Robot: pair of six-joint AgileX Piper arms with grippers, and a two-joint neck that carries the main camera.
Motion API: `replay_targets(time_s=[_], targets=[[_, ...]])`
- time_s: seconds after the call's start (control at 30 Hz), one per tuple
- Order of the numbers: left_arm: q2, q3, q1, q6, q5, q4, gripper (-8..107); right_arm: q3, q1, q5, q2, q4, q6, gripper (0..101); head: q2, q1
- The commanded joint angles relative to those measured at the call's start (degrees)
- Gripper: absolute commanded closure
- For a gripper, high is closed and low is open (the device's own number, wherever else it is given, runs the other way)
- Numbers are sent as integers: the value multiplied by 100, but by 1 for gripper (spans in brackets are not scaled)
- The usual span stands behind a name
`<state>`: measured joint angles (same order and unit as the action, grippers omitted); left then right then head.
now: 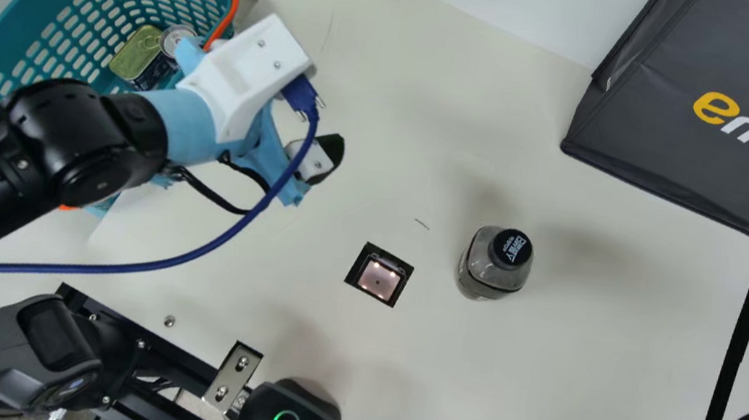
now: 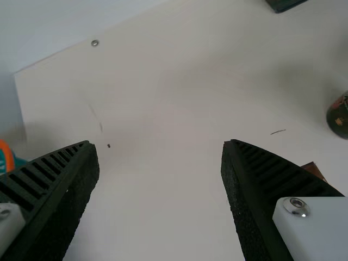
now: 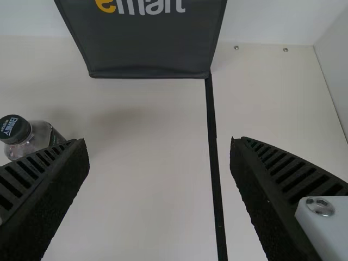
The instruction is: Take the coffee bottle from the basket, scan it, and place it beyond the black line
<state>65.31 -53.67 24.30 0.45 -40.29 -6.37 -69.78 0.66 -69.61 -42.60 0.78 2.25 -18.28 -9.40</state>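
Black-capped and upright, the coffee bottle [image 1: 494,274] stands on the cream table [image 1: 577,385], right of the main view's centre and just beside the scanner [image 1: 379,278]. It is out of the basket [image 1: 33,8] at the upper left, yet short of the black line [image 1: 742,335] towards the right edge. Whether it has been scanned, I cannot tell.

Both tools are released: the left gripper [image 2: 160,143] has its fingers spread with nothing between them, and so does the right gripper [image 3: 160,140].

If the scan is done, the right gripper seems best placed for the carry. It should come in low, one finger on either side of the body beneath the cap, and close evenly; a one-sided nudge could topple the bottle or turn it. Lift straight, keep below the dark grey bag [image 1: 675,153] at the upper right, and let go only once the whole base sits past the line.
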Motion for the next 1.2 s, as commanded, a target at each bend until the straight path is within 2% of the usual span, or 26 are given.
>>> replay_targets(time_s=[0.0,0.37,1.17], targets=[[-54,30,-133,45,-25,35,9,0,0,0,0,0,0,10,-14,148],[-467,244,-667,157,-257,75,9,0,0,0,0,0,0,10,-14,148],[-1543,892,-1292,-471,-948,-260,9,0,0,4,0,0,0,10,-14,148]])
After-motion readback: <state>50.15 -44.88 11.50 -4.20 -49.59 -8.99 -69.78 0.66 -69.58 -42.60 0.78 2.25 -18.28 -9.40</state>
